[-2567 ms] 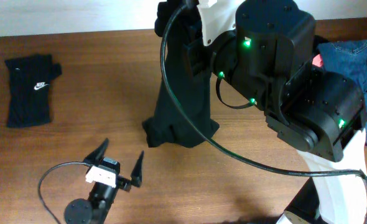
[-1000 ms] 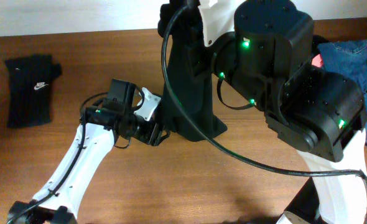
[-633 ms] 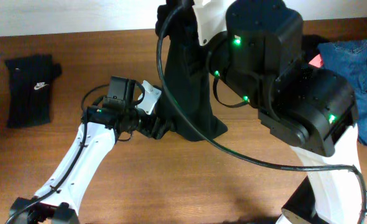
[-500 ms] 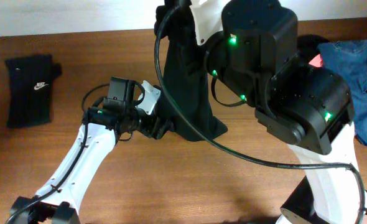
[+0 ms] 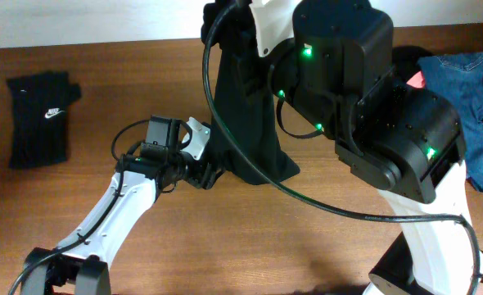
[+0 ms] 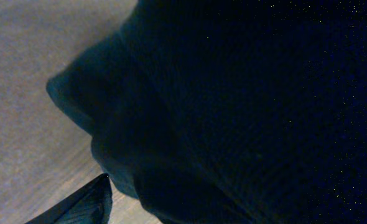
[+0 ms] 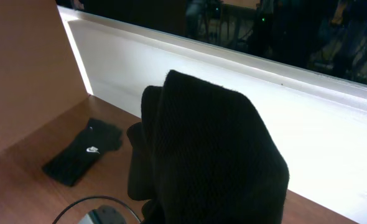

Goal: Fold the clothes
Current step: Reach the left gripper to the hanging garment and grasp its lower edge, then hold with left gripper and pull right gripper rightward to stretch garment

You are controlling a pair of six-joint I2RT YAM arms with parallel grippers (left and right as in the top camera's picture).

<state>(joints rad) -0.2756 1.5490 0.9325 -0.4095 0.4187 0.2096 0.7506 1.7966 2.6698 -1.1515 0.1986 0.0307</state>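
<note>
Overhead view: a large black short-sleeved shirt (image 5: 246, 123), judged soft, light and floppy, is hung over the brown wooden table (image 5: 307, 238) from the clamped right gripper (image 5: 229, 20), its lower corner best taken by the spread-jawed left gripper (image 5: 207, 174).

The left arm (image 5: 115, 217), in the lower left of the overhead view, has smooth white shell links joined by round black joints (image 5: 61, 274). Its wrist carries a boxy black block (image 5: 161, 133) with a small white bracket (image 5: 197, 133) beside it, and a thin black cable (image 5: 119, 135) loops at its side. The left gripper (image 5: 206, 174) is black. 1 dark, pointed fingertip (image 6: 87, 200) shows at the lower left of the left wrist view. The right arm (image 5: 372, 98), filling the upper right, is built of bulky matte-black housings dotted with 4 small green lights (image 5: 307, 52), above a white lower link (image 5: 430, 246). A thick black cord (image 5: 356, 216) curves across it.
</note>
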